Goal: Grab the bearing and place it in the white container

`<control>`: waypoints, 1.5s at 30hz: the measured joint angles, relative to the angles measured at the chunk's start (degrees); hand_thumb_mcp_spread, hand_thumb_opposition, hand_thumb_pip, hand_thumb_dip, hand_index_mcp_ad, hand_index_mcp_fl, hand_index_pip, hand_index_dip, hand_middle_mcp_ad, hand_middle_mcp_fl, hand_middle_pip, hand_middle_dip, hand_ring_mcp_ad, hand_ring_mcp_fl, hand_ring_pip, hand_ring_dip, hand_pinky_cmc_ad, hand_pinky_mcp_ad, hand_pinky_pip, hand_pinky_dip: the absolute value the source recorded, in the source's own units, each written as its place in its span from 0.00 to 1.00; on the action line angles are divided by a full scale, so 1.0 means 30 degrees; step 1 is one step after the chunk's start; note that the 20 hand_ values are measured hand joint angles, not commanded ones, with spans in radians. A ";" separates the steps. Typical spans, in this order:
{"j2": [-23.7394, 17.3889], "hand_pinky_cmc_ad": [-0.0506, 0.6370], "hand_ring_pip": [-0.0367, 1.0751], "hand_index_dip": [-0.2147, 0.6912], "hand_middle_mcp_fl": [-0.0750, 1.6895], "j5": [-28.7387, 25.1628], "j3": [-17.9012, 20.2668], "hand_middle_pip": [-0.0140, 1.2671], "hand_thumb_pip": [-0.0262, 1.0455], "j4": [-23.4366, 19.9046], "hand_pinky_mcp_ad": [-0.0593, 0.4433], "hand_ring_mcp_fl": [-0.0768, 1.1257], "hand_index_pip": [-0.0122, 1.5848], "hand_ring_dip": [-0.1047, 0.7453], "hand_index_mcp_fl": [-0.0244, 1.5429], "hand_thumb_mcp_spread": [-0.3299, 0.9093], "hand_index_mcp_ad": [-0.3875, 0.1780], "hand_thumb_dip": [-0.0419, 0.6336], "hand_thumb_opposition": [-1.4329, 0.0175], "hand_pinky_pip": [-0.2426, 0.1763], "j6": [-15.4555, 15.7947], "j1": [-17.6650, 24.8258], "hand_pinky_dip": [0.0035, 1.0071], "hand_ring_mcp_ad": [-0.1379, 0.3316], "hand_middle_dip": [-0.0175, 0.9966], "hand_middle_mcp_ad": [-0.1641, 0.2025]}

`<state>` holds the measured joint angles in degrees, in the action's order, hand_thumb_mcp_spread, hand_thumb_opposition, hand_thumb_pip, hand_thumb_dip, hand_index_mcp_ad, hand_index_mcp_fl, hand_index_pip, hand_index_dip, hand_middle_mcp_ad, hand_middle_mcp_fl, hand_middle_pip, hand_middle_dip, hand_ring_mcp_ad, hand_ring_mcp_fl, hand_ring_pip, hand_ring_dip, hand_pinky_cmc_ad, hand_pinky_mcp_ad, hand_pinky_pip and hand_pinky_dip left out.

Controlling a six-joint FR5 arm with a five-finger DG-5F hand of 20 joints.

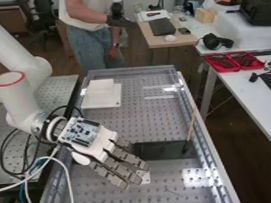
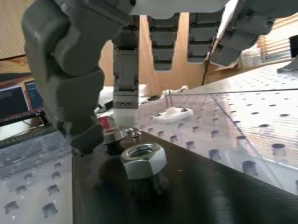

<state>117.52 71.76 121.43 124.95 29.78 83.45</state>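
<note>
Over the near part of the bench is the hand (image 1: 117, 163), its fingers straight and reaching past the left end of the black plate (image 1: 164, 150). In the wrist view the hand (image 2: 76, 85) has its thumb hanging low and its straight fingers apart, with nothing between them. A shiny hex-shaped metal piece (image 2: 144, 161) stands upright on the black plate (image 2: 199, 200), apart from the thumb tip. Behind it lies a smaller silver part (image 2: 118, 135), partly covered by the thumb. I cannot tell which of these is the bearing. The white container (image 1: 101, 96) sits at the bench's far left.
A thin wooden stick (image 1: 190, 130) slants up from the black plate's right end. Clear raised walls (image 1: 209, 149) edge the perforated bench. A small white item with thin prongs (image 2: 173, 114) lies beyond the plate. Cables (image 1: 22, 182) hang beside the arm.
</note>
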 joint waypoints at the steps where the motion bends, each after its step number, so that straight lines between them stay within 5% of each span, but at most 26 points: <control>1: 0.0005 0.53 0.12 0.63 0.07 0.0005 0.0000 0.12 0.47 -0.0012 0.44 0.07 0.79 0.17 0.20 0.67 0.55 0.48 0.41 0.37 0.0002 -0.0002 0.17 0.63 0.20 0.67; 45: 0.0540 0.53 0.12 0.61 0.12 0.0214 0.0269 0.13 0.45 -0.1685 0.41 0.08 0.82 0.17 0.26 0.70 0.56 0.48 0.40 0.43 0.0961 0.0013 0.17 0.64 0.22 0.67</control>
<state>119.14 72.40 122.24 119.89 32.66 83.49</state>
